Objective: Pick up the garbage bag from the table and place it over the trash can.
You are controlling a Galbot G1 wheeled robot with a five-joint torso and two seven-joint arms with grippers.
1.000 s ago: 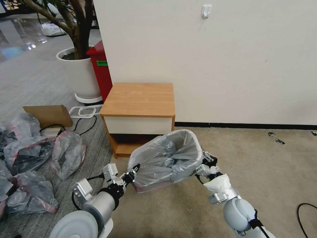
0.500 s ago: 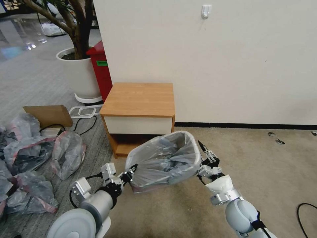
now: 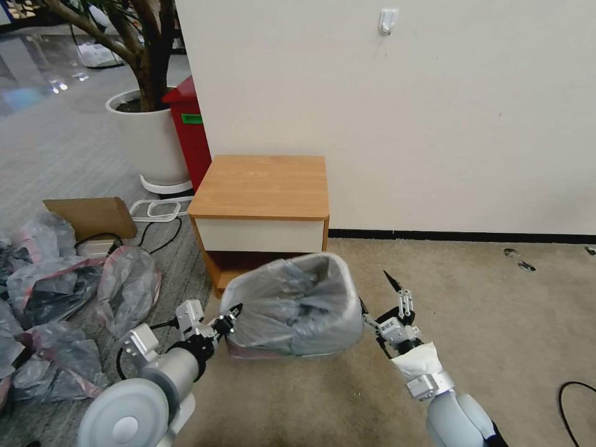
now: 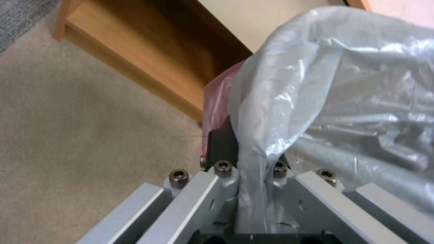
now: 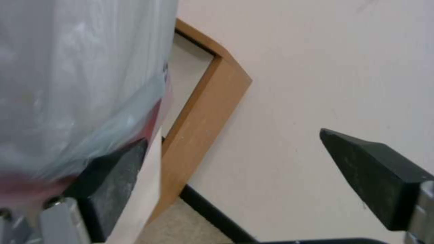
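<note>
So the right gripper [image 3: 380, 298] just lets go, fingers wide apart now.
Left gripper [image 3: 231, 312] stays pinched on the garbage bag [image 3: 292, 307], which looks fully over the trash can.

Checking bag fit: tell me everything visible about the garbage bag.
The garbage bag is thin, translucent grey, crinkled plastic with a pink-red band at its lower edge. It is draped over the bin on the carpet before the table, sagging inside. The left gripper is shut on its edge; the right gripper is open beside it.
</note>
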